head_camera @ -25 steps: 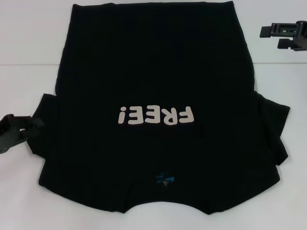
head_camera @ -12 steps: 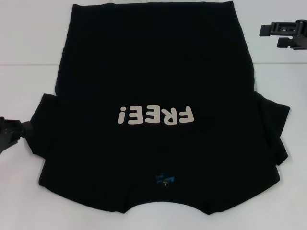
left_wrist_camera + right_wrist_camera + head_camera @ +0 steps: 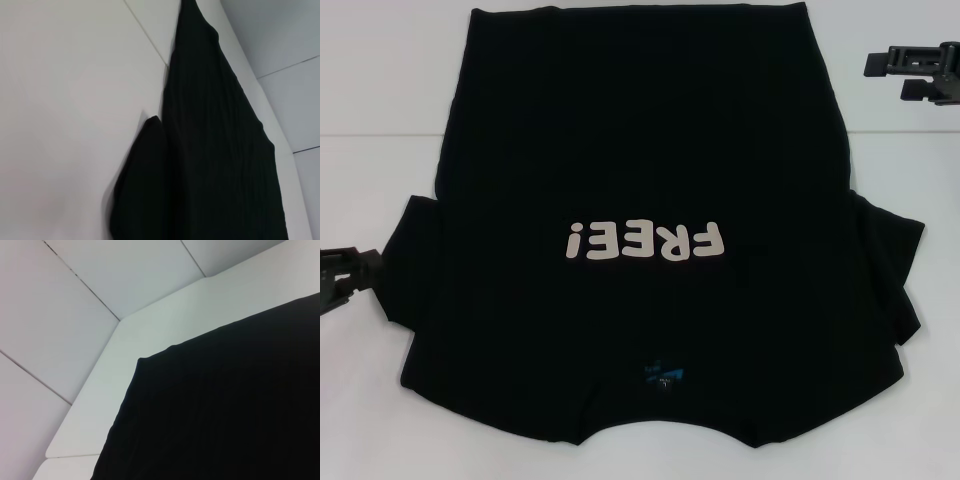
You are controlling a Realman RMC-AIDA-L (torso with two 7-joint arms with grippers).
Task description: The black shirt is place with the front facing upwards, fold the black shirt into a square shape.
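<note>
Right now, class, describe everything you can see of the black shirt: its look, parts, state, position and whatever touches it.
The black shirt is soft dark cloth lying flat and unfolded, front up, on the white table. Pale "FREE!" lettering reads upside down in the head view. A small blue neck label sits at the collar, nearest the robot; the hem lies farthest. Both short sleeves spread sideways. The left gripper waits beside the left sleeve; contact is unclear. The right gripper hovers apart.

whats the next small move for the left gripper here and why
Probably ease the left gripper in toward the near left sleeve and grip its edge. The black shirt lies flat and unfolded, that sleeve sticks out sideways, and the gripper sits just beside it. The right gripper waits by the far hem.
</note>
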